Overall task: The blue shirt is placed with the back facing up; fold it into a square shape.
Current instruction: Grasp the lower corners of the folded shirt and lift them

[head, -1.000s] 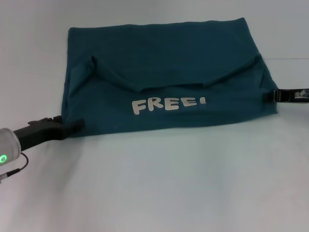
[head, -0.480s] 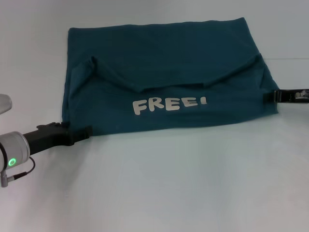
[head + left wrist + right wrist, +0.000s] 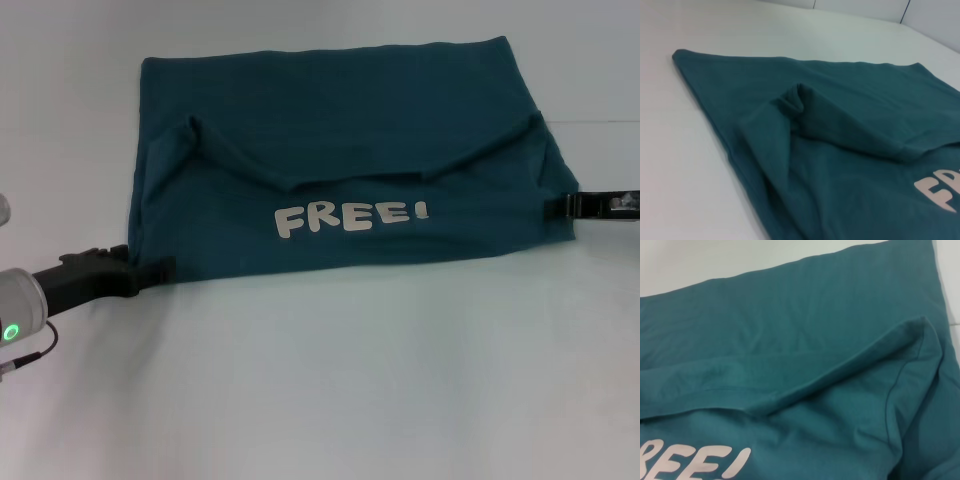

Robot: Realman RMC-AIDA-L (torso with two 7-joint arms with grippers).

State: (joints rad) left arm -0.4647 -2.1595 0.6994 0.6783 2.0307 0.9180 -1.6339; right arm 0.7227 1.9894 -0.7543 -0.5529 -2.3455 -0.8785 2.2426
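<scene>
Left jaws open, right jaws unclear | left gripper [image 3: 160, 268], right gripper [image 3: 555, 206] touching blue shirt [image 3: 340, 140] corners | lettering up

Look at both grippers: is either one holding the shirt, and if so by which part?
It cannot be told for the right one. The left gripper sits at the blue shirt's near-left corner, the right gripper at its right edge, where any grasp is hidden; the left jaws are open.
</scene>
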